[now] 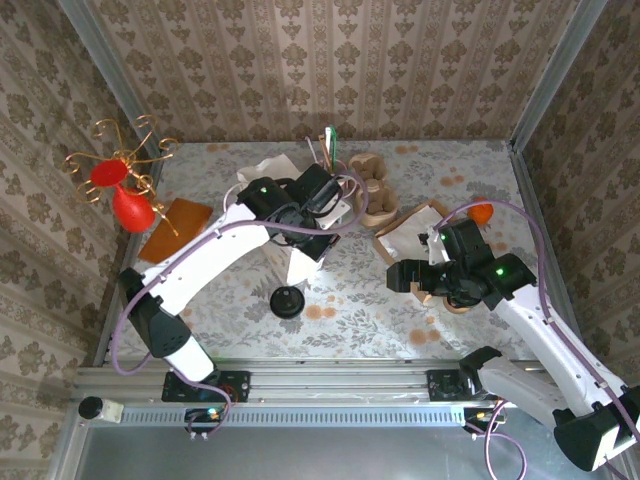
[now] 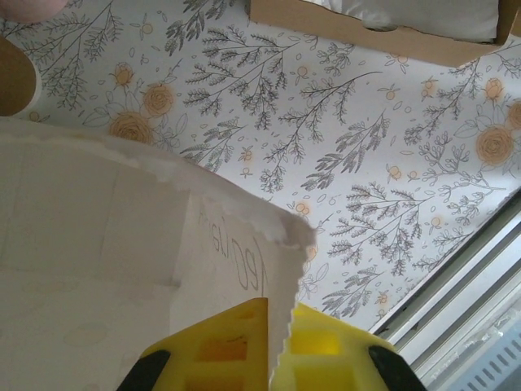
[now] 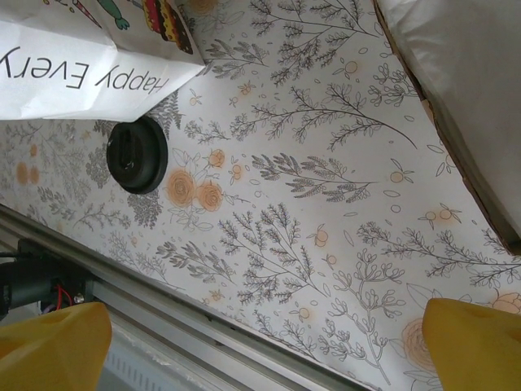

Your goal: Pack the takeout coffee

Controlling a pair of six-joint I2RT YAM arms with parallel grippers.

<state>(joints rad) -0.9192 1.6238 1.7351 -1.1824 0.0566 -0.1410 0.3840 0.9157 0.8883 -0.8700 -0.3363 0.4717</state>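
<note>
My left gripper (image 2: 281, 346) is shut on the torn top edge of the white paper bag (image 2: 122, 269), with paper pinched between its yellow fingers. From above, the left gripper (image 1: 318, 238) holds the bag (image 1: 300, 265) upright mid-table. The bag (image 3: 81, 57) carries "Happy Every" print. My right gripper (image 3: 264, 358) is open above bare tablecloth, its yellow fingertips (image 3: 53, 346) wide apart with nothing between them; from above the right gripper (image 1: 400, 276) sits right of the bag. The takeout coffee is in view. Its black lid shows in front of the bag.
Stacked lidless beige cups (image 1: 378, 196) stand behind the bag. A cardboard tray with white paper (image 1: 412, 235) (image 3: 456, 90) lies by my right arm. A beige round thing (image 1: 457, 304) peeks from under that arm. A red vase with gold wire (image 1: 128, 200) stands far left.
</note>
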